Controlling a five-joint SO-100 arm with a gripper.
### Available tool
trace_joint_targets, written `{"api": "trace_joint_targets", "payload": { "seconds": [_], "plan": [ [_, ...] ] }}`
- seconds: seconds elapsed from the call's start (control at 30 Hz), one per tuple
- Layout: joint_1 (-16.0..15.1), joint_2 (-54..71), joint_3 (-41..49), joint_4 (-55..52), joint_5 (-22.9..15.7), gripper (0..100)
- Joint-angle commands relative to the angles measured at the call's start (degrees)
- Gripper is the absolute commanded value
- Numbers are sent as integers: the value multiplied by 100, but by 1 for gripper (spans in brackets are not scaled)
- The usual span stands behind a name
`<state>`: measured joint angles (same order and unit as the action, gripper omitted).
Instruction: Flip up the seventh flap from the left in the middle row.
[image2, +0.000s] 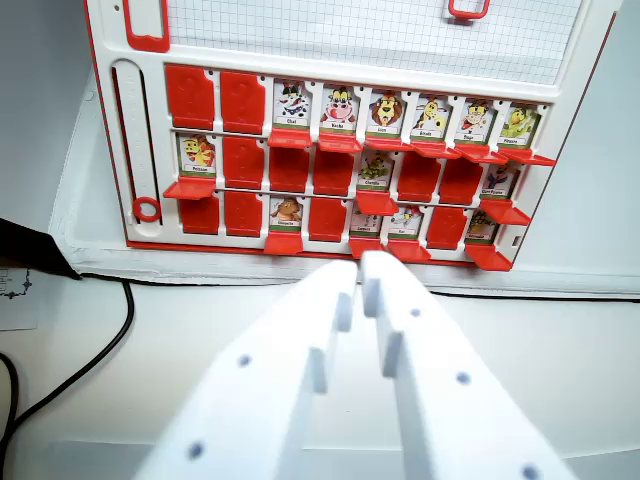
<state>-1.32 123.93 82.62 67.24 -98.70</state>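
Note:
A white board (110, 150) with three rows of red flaps fills the upper half of the wrist view. In the middle row the seventh flap (460, 180) lies down, showing plain red, between a lowered sixth flap (418, 176) and a raised eighth flap (497, 182) that shows a picture card. The first (197, 152) and fifth (374, 168) flaps of that row also stand up. My white gripper (360, 270) hangs in front of the board's near edge, below the bottom row's fifth flap (365, 220). Its fingers are nearly together and hold nothing.
A black cable (118, 325) curves over the white table at the wrist view's left, beside a sheet of paper (15, 295) and a dark object (30, 250). A red ring slider (147, 209) sits on the board's left side. Red frames (147, 30) edge the gridded top panel.

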Motion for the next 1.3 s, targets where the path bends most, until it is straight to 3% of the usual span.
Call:
{"api": "trace_joint_targets", "payload": {
  "seconds": [0.0, 0.33, 1.27],
  "plan": [
    [141, 378, -281, 18, -70, 0],
    [404, 360, -527, 141, 88, 0],
    [475, 325, -343, -26, 404, 0]
  ]
}}
